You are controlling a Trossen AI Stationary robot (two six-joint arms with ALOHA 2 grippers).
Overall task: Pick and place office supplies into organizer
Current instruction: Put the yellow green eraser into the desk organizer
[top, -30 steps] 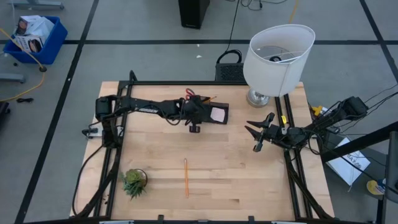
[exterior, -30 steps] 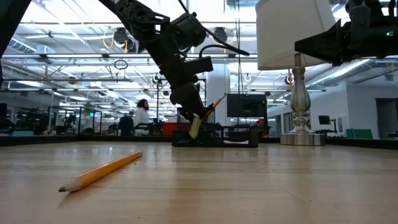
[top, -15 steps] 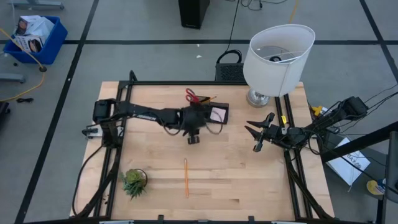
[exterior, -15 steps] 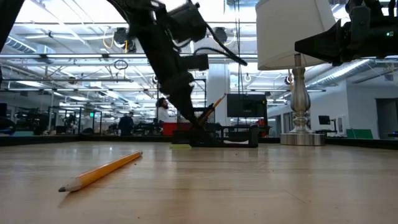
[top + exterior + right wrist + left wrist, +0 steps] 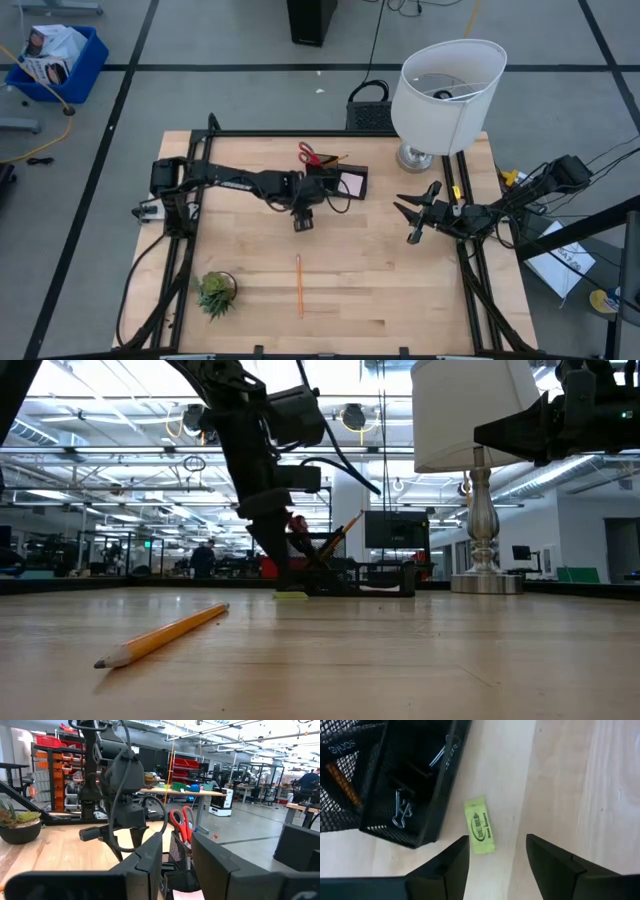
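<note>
Green tag (image 5: 479, 825) on the surface beside the organizer (image 5: 415, 775): dark oval logo with print, too small to make out.
Black strip at the organizer's edge: white lettering, partly hidden, too unclear to read.
High, low and right wrist views: no readable text, numbers or signs.

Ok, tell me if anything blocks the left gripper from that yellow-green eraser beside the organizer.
Nothing visible does. The left gripper hangs open directly above the eraser, which lies flat on bare table just outside the organizer wall, not touching it.
</note>
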